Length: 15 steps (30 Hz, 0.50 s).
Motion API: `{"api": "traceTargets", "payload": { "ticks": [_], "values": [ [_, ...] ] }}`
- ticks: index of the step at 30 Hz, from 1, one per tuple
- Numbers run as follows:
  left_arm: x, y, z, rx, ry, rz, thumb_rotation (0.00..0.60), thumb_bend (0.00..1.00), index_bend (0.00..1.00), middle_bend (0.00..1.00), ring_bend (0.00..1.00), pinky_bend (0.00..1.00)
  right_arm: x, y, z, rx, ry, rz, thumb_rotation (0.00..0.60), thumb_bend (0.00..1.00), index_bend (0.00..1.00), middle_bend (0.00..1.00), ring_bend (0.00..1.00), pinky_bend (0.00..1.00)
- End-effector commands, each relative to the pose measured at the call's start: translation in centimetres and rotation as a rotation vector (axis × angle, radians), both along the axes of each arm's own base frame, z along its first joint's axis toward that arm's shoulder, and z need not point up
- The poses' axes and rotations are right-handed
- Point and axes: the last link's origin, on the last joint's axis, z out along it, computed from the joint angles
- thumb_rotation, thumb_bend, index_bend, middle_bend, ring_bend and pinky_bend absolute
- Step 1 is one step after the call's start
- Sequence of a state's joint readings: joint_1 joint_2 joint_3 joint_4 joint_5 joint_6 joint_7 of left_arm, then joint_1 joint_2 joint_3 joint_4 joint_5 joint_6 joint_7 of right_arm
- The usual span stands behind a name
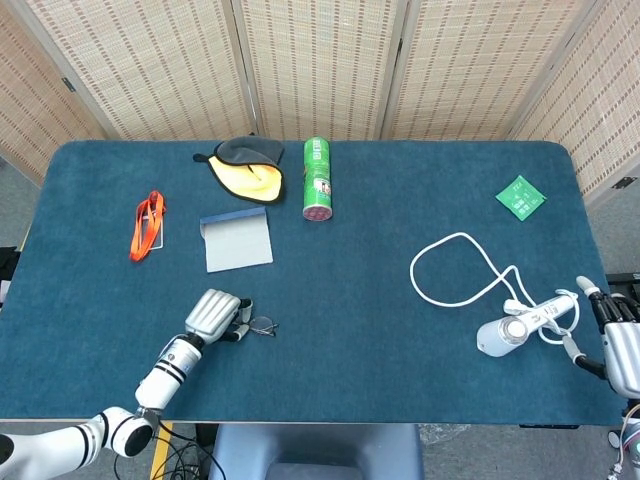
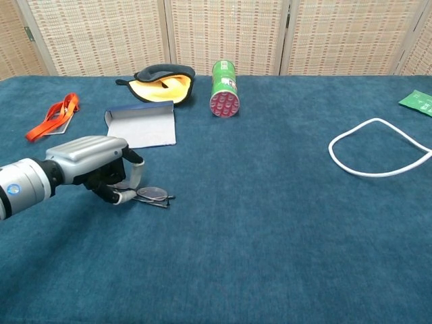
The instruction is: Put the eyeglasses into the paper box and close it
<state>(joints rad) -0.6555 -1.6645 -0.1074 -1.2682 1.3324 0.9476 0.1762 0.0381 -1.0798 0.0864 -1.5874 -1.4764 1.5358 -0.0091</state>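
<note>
The thin-framed eyeglasses (image 1: 260, 325) (image 2: 154, 194) lie on the blue table near its front left. My left hand (image 1: 215, 315) (image 2: 88, 162) sits over their left end, thumb and fingers curled in around that end, which is hidden under the hand; the right lens sticks out. The paper box (image 1: 237, 240) (image 2: 140, 126) lies flat and open behind the hand, grey with a blue flap. My right hand (image 1: 622, 345) is held up over the table's front right edge, fingers apart and holding nothing; the chest view does not show it.
A green can (image 1: 318, 178) lies on its side at the back, with a yellow and grey cloth (image 1: 248, 168) to its left. An orange lanyard (image 1: 147, 224) is at the far left. A white cable loop (image 1: 455, 268) and white device (image 1: 508, 330) lie near my right hand; a green card (image 1: 520, 196) sits far right.
</note>
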Motion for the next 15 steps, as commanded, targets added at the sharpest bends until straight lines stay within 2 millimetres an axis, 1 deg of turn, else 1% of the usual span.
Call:
{"api": "traceTargets", "payload": {
  "ticks": [1, 6, 9, 11, 15],
  "values": [
    [-0.14, -0.11, -0.08, 0.001, -0.002, 0.001, 0.6, 0.41, 0.61, 1.0, 0.93, 1.0, -0.02, 0.08, 0.06, -0.003, -0.001, -0.001, 0.6, 0.28, 0.1, 0.22, 0.33, 0.21],
    [-0.3, -0.22, -0.25, 0.006, 0.001, 0.001, 0.6, 0.41, 0.62, 1.0, 0.93, 1.0, -0.06, 0.17, 0.05, -0.01, -0.002, -0.002, 0.6, 0.28, 0.1, 0.22, 0.33, 0.21],
    [-0.4, -0.26, -0.35, 0.009, 0.004, 0.004, 0.6, 0.41, 0.6, 1.0, 0.94, 1.0, -0.1, 0.24, 0.04, -0.008, -0.003, -0.003, 0.6, 0.28, 0.1, 0.22, 0.33, 0.21],
    [-0.44, -0.3, -0.41, 0.01, 0.006, 0.006, 0.6, 0.42, 0.6, 1.0, 0.94, 1.0, -0.12, 0.27, 0.06, -0.009, -0.003, -0.003, 0.6, 0.28, 0.1, 0.22, 0.33, 0.21],
    [-0.3, -0.22, -0.39, 0.018, 0.002, 0.004, 0.6, 0.46, 0.63, 1.0, 0.94, 1.0, -0.14, 0.32, 0.09, -0.011, -0.005, -0.003, 0.6, 0.28, 0.1, 0.22, 0.33, 0.21]
  ]
}}
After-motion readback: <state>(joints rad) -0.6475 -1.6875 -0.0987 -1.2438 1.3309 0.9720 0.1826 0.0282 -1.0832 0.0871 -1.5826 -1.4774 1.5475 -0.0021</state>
